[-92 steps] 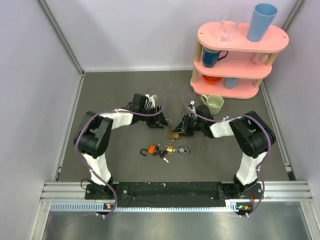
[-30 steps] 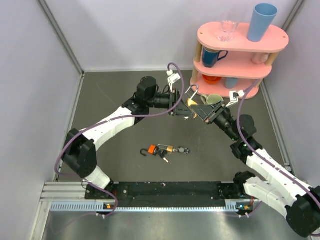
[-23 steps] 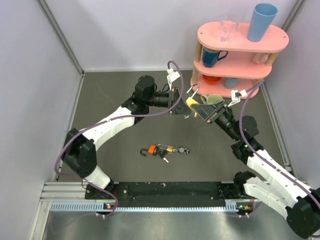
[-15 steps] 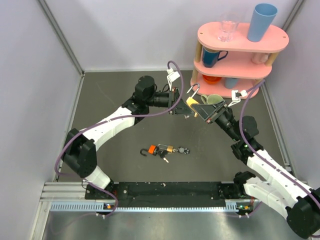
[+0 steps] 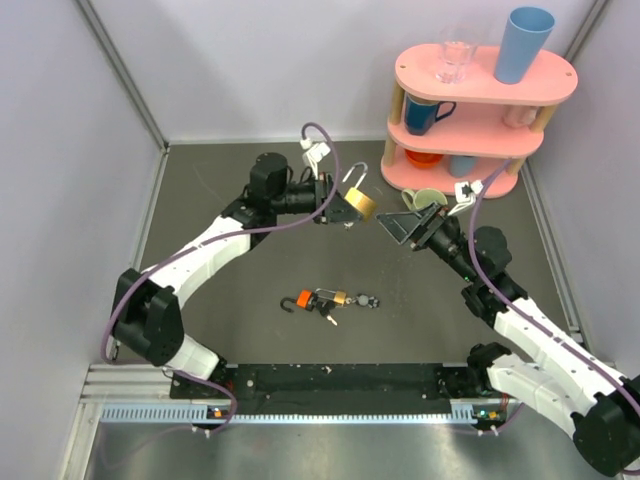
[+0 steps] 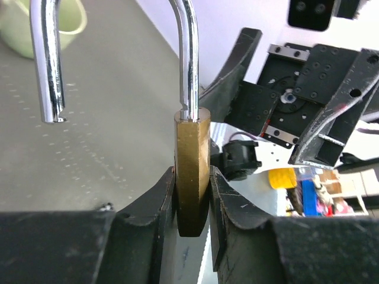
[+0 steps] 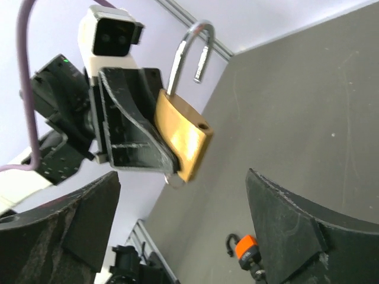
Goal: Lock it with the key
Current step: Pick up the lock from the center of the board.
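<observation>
The left claw (image 6: 192,180) is clamped on the body of a brass padlock (image 6: 192,154), gripping its two flat faces and holding it in the air above the bench (image 5: 230,290). The padlock stands roughly upright in the left wrist view. Its silver shackle (image 6: 188,59) is open: one leg sits in the body and the free leg hangs clear beside it.

The right claw (image 5: 410,222) faces the padlock from the other side, near it but not touching. Its fingers stand wide apart with nothing between them.

The key (image 5: 329,314) is up at the padlock by the left claw, its silver ring hanging below the fingers. It is too small to make out in detail. An orange padlock (image 5: 304,298) lies at the left end of a small bunch on the bench, with a tiny brass lock (image 5: 340,297) just right of it.

A pink shelf (image 5: 485,75) with cups stands at the far right corner, and a green mug (image 5: 428,197) sits at its foot.
</observation>
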`<state>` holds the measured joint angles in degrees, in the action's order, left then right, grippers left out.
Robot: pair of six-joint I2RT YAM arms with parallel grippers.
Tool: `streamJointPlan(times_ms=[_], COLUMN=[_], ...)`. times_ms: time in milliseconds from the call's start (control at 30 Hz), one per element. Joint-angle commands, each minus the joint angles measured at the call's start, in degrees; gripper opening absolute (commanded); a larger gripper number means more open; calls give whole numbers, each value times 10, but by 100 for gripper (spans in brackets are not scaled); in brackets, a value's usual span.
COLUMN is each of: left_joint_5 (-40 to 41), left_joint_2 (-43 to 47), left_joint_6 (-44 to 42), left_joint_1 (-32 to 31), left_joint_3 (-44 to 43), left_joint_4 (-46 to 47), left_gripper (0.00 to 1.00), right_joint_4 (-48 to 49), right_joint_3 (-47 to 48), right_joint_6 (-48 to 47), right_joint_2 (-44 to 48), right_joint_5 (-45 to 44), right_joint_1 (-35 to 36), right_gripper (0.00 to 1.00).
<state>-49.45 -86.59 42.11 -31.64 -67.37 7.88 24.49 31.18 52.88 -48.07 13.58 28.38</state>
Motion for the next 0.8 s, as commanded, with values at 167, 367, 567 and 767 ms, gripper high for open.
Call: streamJointPlan(times_ms=[167, 367, 567, 767], left_joint_5=[24, 39, 21, -24], left_joint_2=[98, 107, 101, 105], left_joint_6=[-162, -279, -387, -452], left_joint_1=[65, 67, 65, 52], left_joint_3=[-42, -107, -163, -176], left_joint_4=[-198, -362, -519, -589], left_gripper=[0, 0, 0, 0], right_joint_4=[-106, -136, -127, -58], right_joint_3=[91, 172, 244, 267], right_joint_6=[-141, -222, -282, -258], right_joint_2=[-3, -68, -133, -183], right_joint_5=[-2, 125, 258, 346], right_joint_1=[-4, -19, -21, -22], right_gripper=[99, 99, 99, 99])
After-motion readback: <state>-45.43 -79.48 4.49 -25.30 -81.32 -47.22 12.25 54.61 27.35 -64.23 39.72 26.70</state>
